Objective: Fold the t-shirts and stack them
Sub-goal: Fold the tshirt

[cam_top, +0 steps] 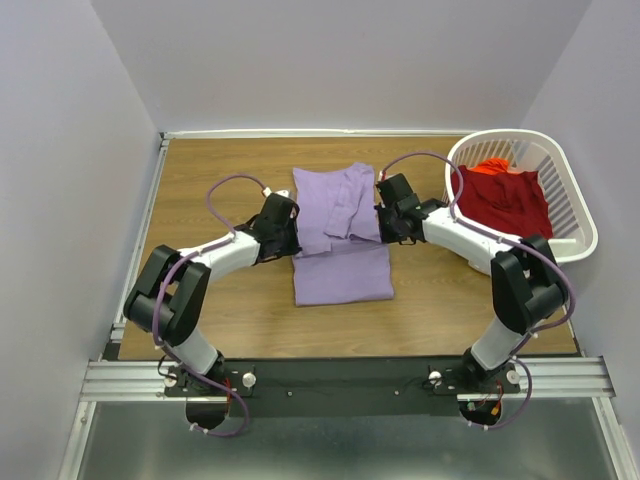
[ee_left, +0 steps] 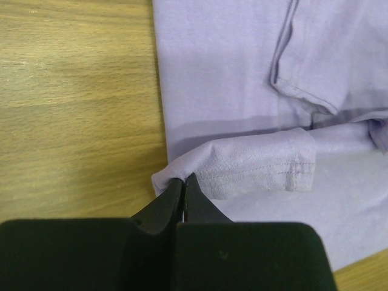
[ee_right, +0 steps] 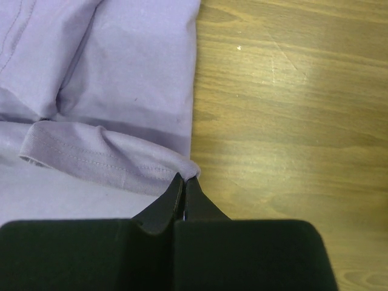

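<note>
The lavender t-shirt (cam_top: 340, 235) lies partly folded on the wooden table (cam_top: 220, 300) at the centre, sleeves turned inward. My left gripper (cam_top: 290, 238) is shut on the shirt's left edge; in the left wrist view the gripper (ee_left: 183, 179) pinches a raised fold of the lavender cloth (ee_left: 242, 163). My right gripper (cam_top: 384, 228) is shut on the shirt's right edge; in the right wrist view the gripper (ee_right: 183, 178) pinches a lifted fold of the cloth (ee_right: 121, 160). The deep red t-shirt (cam_top: 503, 198) lies crumpled in the basket.
The white slatted laundry basket (cam_top: 575, 205) stands at the back right, close behind my right arm. Bare wood shows left (ee_left: 73, 109) and right (ee_right: 291, 109) of the shirt. A raised rail borders the table's left side (cam_top: 150, 210).
</note>
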Controlling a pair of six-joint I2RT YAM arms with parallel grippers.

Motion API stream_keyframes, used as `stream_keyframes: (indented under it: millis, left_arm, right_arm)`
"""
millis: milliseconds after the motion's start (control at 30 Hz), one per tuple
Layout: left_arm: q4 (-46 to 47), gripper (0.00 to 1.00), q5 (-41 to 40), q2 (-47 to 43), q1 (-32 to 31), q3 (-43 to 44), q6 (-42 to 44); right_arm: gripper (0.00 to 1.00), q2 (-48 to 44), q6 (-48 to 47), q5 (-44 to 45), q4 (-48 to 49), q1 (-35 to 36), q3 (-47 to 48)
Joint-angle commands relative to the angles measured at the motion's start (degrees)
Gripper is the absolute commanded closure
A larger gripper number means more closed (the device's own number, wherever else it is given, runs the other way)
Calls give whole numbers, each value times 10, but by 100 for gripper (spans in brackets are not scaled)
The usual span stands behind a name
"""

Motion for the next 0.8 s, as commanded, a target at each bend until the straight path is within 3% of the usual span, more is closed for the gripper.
stream_keyframes:
  millis: [0,333,433,467,567,600,700,767]
  left_arm:
    - [26,100,-32,25,7,13,17]
    - [42,97,-43,3,6,10,20]
    - [49,96,-45,-4,7,3,22]
    - [49,95,-45,-3,6,5,23]
    - [40,74,-43,-2,7,7,23]
    - [37,60,-43,-10,7,7,21]
    - [21,42,-36,-52,3,2,16]
    - [7,40,-39,-84,-6,-4,8]
  right_arm:
    - [99,23,-18,8,34,-10,-3]
    - [93,29,-14,20,41,-11,-16]
    - [82,26,-9,20,42,-11,-21]
    - [72,25,-8,22,43,-11,-23]
    - [60,6,-4,19,42,-11,-28]
    - [58,-3,-4,17,41,-11,-32]
    - [56,-47,8,-12,39,-10,-35]
    - [56,-66,23,-54,42,-5,-39]
